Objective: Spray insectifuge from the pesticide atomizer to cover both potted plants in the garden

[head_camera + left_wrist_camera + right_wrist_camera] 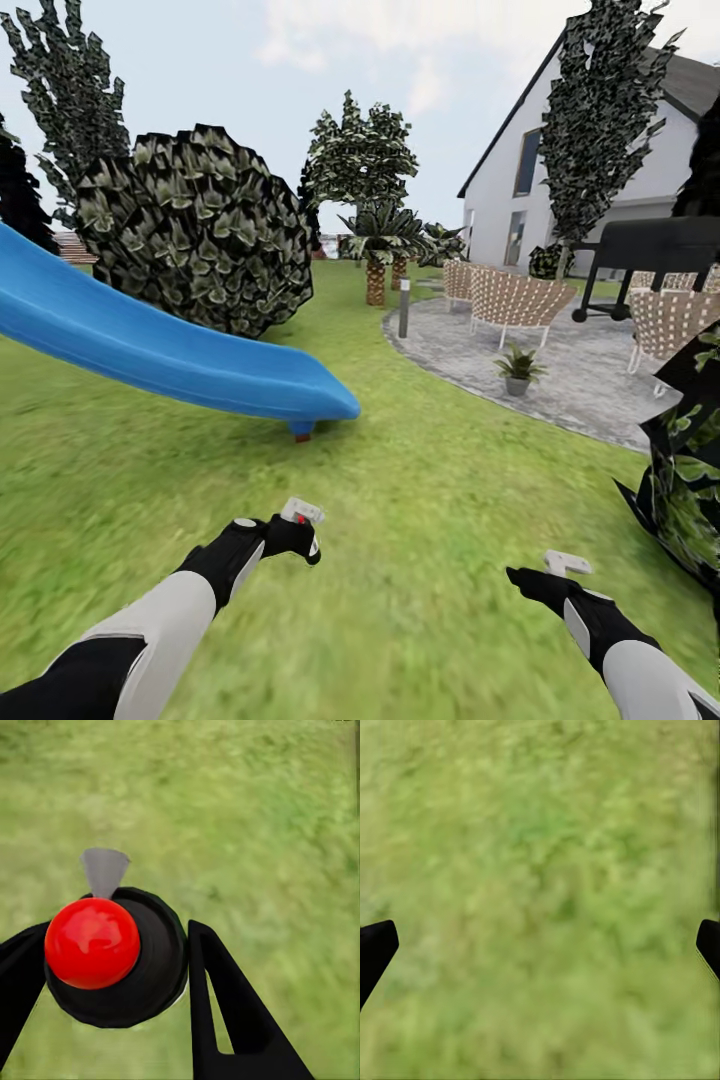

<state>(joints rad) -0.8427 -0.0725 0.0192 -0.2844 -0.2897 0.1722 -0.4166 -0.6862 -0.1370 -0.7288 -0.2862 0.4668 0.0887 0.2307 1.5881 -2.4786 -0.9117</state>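
The atomizer (120, 956) shows its dark head and red dot between the left fingers (232, 1012); its body is hidden beneath. In the head view it is too small to make out. The right fingers (375, 949) are cut off at both edges of the wrist view. Lawn (540, 870) is blurred. A leafy plant (685, 470) is cut by the right edge, the slide (150, 340) by the left.

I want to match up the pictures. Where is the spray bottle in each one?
Head view: the spray bottle is low, left of middle, in the left gripper.
Left wrist view: its dark top with the red dot sits low, between the black fingers.
Right wrist view: just grass between the open fingertips.
Shared landmark: the green grass.
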